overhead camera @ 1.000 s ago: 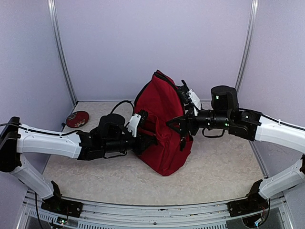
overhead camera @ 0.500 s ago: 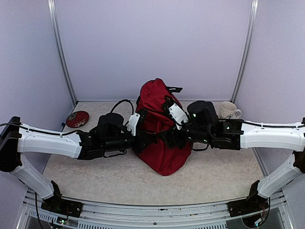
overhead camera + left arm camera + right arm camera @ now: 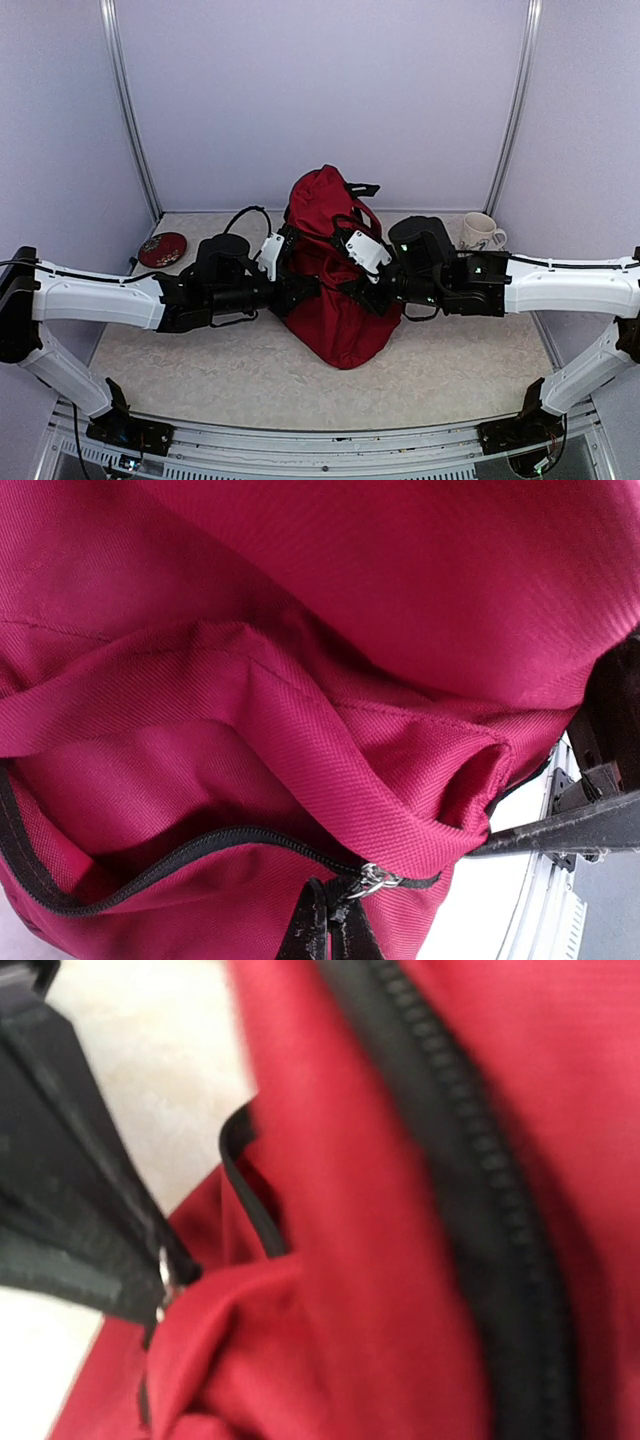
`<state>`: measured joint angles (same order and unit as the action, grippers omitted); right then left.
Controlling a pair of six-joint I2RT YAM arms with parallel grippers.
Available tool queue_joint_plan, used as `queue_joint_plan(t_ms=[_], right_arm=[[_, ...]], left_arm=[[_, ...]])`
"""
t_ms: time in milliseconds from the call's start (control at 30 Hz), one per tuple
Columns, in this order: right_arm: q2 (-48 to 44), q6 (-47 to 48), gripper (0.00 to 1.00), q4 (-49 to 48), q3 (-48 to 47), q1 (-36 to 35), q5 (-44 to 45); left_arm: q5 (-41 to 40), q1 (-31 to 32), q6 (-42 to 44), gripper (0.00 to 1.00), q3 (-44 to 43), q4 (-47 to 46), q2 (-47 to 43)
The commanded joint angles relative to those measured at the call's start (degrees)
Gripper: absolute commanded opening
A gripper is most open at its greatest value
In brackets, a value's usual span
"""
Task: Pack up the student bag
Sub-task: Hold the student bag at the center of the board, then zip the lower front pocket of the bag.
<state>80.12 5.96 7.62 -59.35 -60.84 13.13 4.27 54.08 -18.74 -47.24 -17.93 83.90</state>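
The dark-red student bag stands at the middle of the table, its top leaning back. My left gripper is against the bag's left side. In the left wrist view the gripper is shut on the zipper pull at the end of a black zipper on the bag. My right gripper presses into the bag's front from the right. The right wrist view shows blurred red fabric and a black zipper; one of the gripper's own black fingers shows at the left.
A white mug stands at the back right behind my right arm. A small round red object lies at the back left. A black cable loops behind the left wrist. Enclosure walls stand at the back and sides.
My right arm has swung left and down onto the bag's front, uncovering the mug. My left arm has drawn slightly left with the zipper pull. The bag's top has sunk.
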Motion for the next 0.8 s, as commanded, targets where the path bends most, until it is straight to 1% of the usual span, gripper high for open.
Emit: queue_joint_plan(t_ms=[0, 100, 233, 367, 600, 767], right_arm=[[2.10, 2.90, 0.36, 6.12, -0.52, -0.52, -1.29], [1.66, 3.19, 0.00, 6.28, -0.86, -0.51, -2.52], [-2.18, 4.87, 0.00, 5.61, -0.10, -0.51, -6.29], [-8.48, 8.05, 0.00, 4.39, 1.70, -0.44, -9.68], [-18.75, 13.87, 0.00, 2.72, 4.38, -0.12, -20.39], [-21.30, 16.02, 0.00, 5.12, 4.71, 1.59, -21.37]], left_arm=[[-1.77, -1.64, 1.19, 0.00, 0.85, -0.30, -2.43], [-3.11, -2.66, 1.04, 0.00, 0.37, 2.04, -2.47], [-4.80, -6.07, -0.81, 0.00, -1.43, 8.27, -2.15], [-5.49, -9.29, -1.20, 0.00, -0.75, 11.49, -3.53], [-6.06, -14.51, -1.66, 0.00, -1.60, 15.79, -4.84], [-6.51, -17.43, -1.92, 0.00, -1.79, 17.67, -6.86]])
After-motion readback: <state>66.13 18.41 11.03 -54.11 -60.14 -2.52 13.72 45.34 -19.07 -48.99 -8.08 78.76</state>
